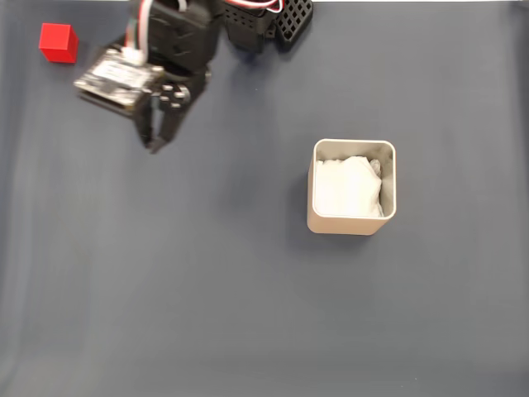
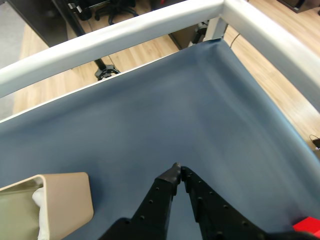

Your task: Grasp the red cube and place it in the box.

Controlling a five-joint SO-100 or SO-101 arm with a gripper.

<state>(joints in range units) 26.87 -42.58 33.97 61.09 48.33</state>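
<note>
No step is complete: cube [image 1: 59,43] rests on the tabletop [image 1: 207,289] at far upper left, well apart from box [image 1: 352,188]; fingers [image 2: 178,172] pressed together, empty.

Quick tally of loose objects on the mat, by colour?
Red: 1, small matte red cube
Beige: 1, square beige box with white paper lining
Total: 2

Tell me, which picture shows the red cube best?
The fixed view. There the whole red cube sits in plain sight at the top left of the dark mat, apart from the gripper. The wrist view catches just a red sliver at its bottom right edge.
</note>
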